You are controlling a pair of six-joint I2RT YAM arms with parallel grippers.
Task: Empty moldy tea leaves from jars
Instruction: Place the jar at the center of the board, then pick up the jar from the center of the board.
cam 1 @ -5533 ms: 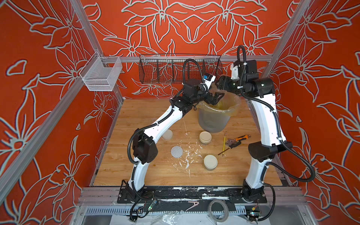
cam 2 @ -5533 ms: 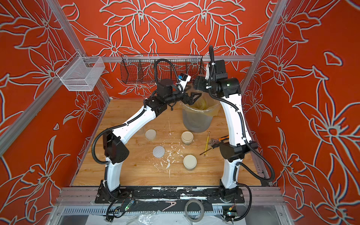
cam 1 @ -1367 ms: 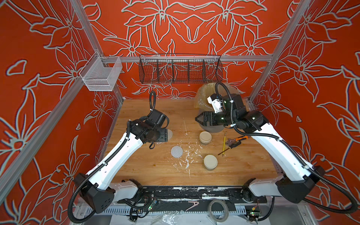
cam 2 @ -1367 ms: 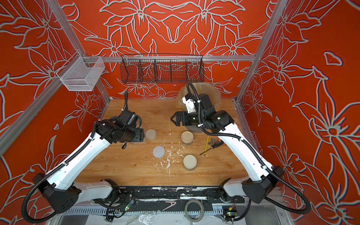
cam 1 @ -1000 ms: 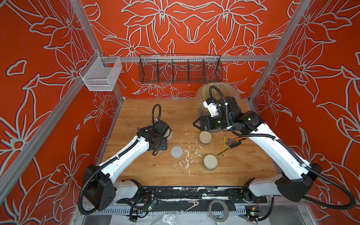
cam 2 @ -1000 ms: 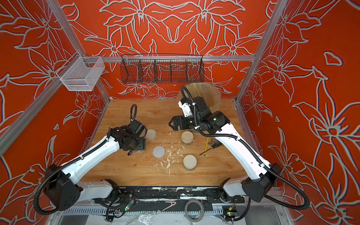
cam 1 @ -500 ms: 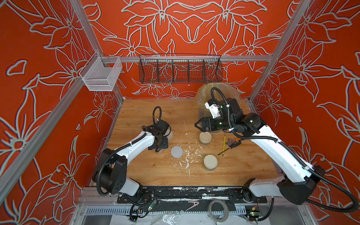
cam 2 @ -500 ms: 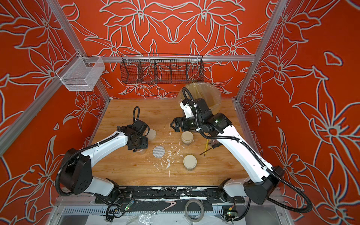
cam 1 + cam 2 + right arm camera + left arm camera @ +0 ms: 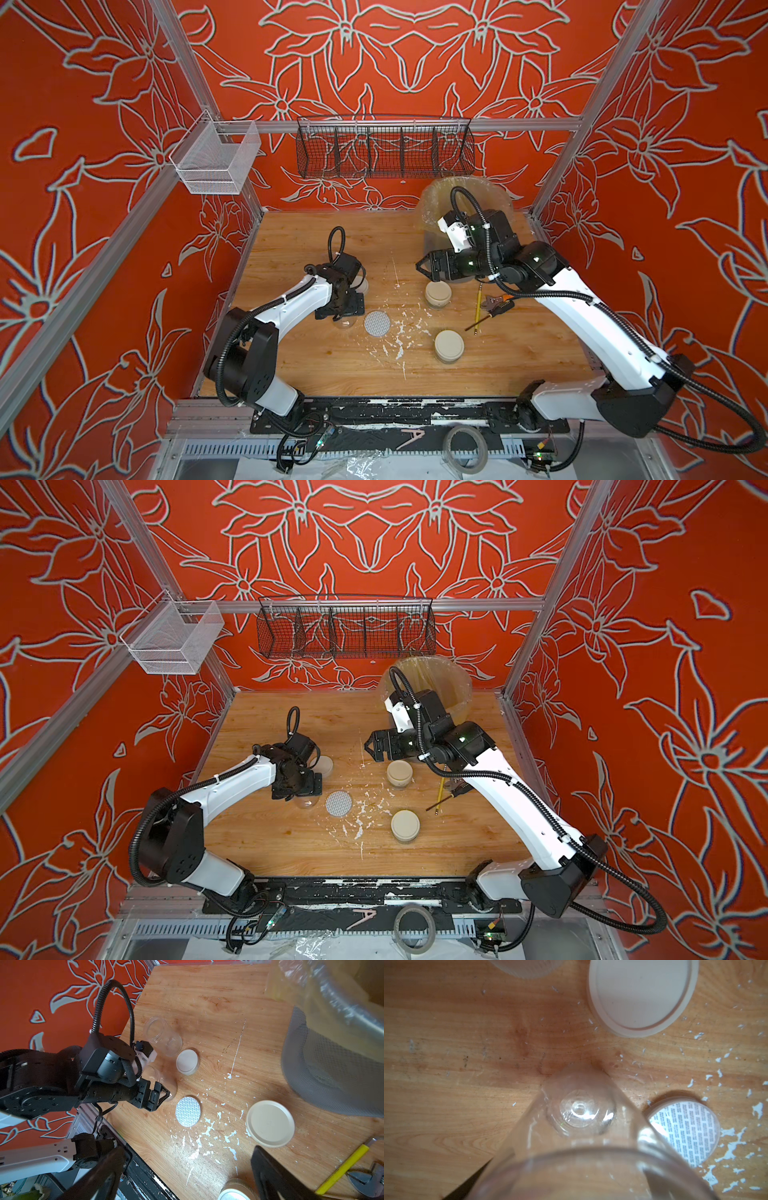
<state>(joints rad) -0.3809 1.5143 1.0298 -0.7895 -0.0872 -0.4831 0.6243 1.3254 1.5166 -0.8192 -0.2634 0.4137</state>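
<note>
My left gripper [image 9: 306, 799] straddles an empty clear plastic jar [image 9: 579, 1109], grip unclear; right gripper [image 9: 423, 266] gapes. Crooked retreat could topple it.

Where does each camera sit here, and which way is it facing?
Top views: high over the front edge, looking down on the wooden table; both arms show, with left end effector and right end effector.
Left wrist: pointing straight down into an empty clear jar; only a dark finger of its own shows.
Right wrist: above the table by the bin, facing the left arm; its own blurred fingers show close up.
Shared: all four views show the dotted lid.
</note>
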